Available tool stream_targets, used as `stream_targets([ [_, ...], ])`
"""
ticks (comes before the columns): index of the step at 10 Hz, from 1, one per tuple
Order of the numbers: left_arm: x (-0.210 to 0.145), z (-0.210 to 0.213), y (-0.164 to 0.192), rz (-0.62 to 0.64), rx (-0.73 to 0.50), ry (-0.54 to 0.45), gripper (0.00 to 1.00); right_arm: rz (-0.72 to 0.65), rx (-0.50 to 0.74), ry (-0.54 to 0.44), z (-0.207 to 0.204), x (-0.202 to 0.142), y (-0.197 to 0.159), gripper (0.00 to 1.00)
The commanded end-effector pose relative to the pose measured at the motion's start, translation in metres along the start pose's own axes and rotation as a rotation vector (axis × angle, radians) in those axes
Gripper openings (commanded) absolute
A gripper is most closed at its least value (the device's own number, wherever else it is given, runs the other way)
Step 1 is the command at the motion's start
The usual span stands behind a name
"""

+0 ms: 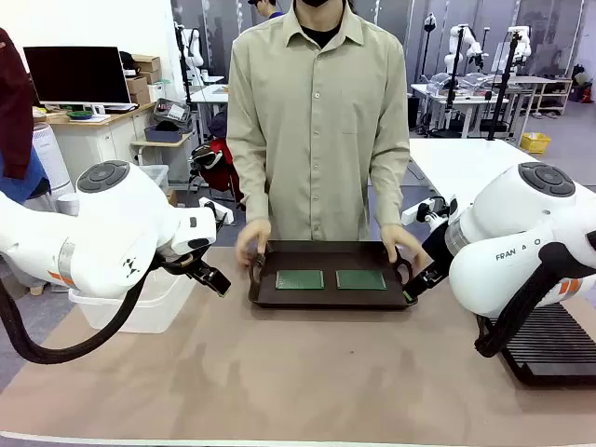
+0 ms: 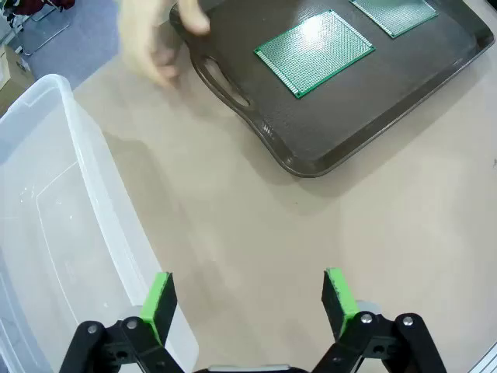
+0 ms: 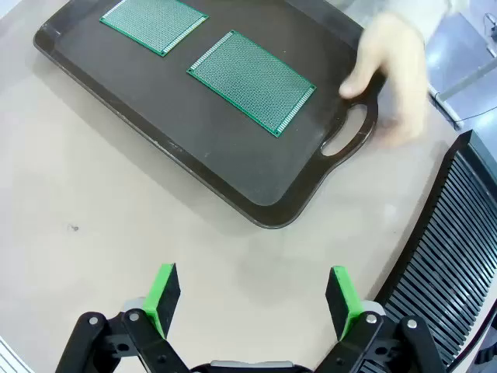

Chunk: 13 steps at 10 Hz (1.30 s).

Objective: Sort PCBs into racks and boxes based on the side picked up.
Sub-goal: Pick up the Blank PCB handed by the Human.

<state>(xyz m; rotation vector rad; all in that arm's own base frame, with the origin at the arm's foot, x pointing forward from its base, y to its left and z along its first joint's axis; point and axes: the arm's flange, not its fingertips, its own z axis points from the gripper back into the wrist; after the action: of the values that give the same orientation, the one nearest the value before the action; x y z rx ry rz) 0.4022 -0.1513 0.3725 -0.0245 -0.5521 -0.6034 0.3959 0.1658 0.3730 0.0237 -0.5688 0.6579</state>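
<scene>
Two green PCBs lie flat side by side on a dark brown handled tray (image 1: 326, 296): the left PCB (image 1: 300, 279) (image 2: 314, 52) (image 3: 154, 22) and the right PCB (image 1: 361, 279) (image 2: 394, 13) (image 3: 251, 81). A person's hands (image 1: 251, 240) hold the tray's two handles. My left gripper (image 2: 250, 303) hovers open over bare table between the clear box (image 2: 46, 233) (image 1: 140, 303) and the tray. My right gripper (image 3: 252, 299) is open above the table, the tray ahead and the black slotted rack (image 3: 446, 264) (image 1: 554, 340) beside it.
The tan table (image 1: 307, 372) has free room in front of the tray. The box sits at the left edge under my left arm, the rack at the right edge under my right arm. The person stands at the far side.
</scene>
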Motion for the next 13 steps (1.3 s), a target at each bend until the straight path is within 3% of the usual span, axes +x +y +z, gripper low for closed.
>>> stream_targets([
  [1, 0.0000, 0.0000, 0.0000, 0.000, 0.000, 0.000, 1.00, 0.000, 0.000, 0.000, 0.0000, 0.0000, 0.0000, 1.00],
  [13, 0.0001, 0.0000, -0.0002, -0.001, 0.000, 0.000, 1.00, 0.000, 0.000, 0.000, 0.0000, 0.0000, 0.0001, 1.00],
])
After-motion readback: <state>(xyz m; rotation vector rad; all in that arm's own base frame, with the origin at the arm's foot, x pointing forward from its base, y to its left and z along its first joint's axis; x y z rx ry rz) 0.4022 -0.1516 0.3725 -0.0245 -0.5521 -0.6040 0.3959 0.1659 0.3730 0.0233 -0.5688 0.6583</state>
